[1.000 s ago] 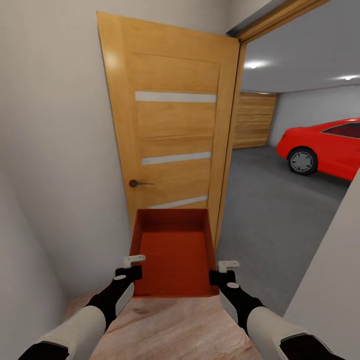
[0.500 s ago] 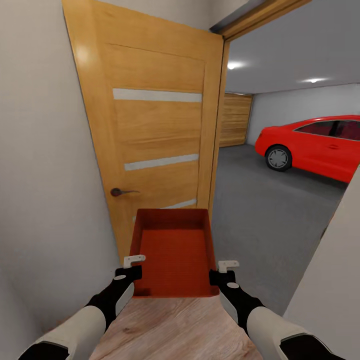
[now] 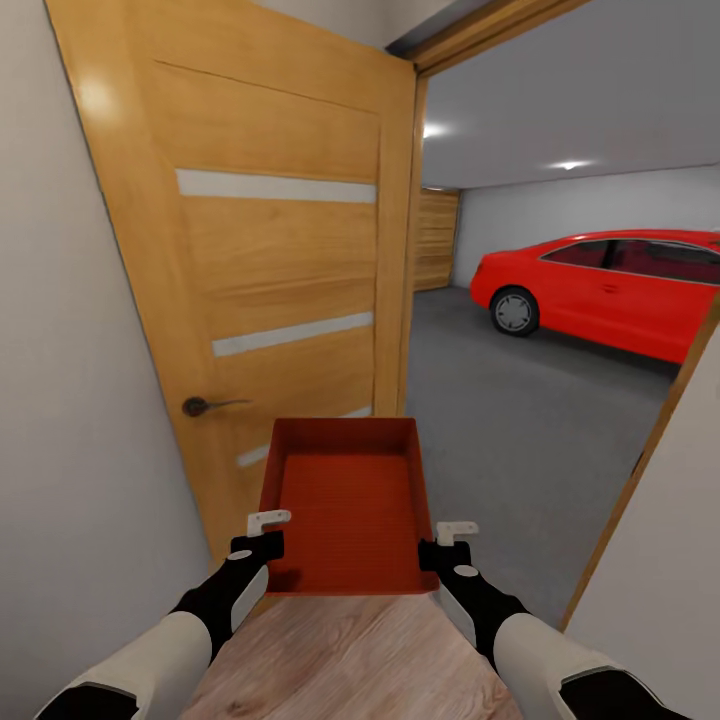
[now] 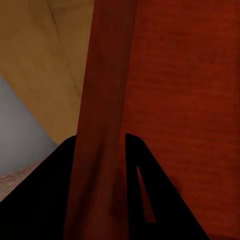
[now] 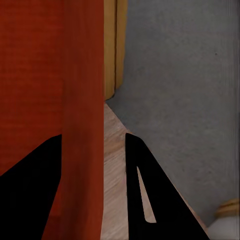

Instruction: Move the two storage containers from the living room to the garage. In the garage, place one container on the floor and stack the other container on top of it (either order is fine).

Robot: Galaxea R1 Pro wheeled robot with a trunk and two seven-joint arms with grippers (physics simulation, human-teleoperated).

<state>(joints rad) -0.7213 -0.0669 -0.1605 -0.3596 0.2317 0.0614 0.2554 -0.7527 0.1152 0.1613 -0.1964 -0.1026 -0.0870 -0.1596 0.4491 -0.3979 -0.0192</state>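
One orange-red storage container [image 3: 345, 500] hangs in front of me, open side up and empty, held by its two long walls. My left gripper [image 3: 262, 535] is shut on the left wall near the closest corner. My right gripper [image 3: 445, 540] is shut on the right wall. In the left wrist view the gripper [image 4: 100, 145] straddles the container [image 4: 185, 100] wall. The right wrist view shows that gripper [image 5: 92, 140] around the container [image 5: 30, 75] wall, above wood planks and grey concrete. The garage floor [image 3: 520, 400] lies ahead through the doorway.
An open wooden door [image 3: 270, 280] with a dark handle [image 3: 200, 406] stands close on the left. A white wall [image 3: 660, 560] and door frame [image 3: 640, 470] narrow the right side. A red car [image 3: 610, 290] is parked at the far right, with a wooden panel door [image 3: 435, 240] behind.
The whole picture has shifted: door and car sit further left and the door looks larger, so the camera has moved towards the doorway. The container and both grippers keep their places in the view.
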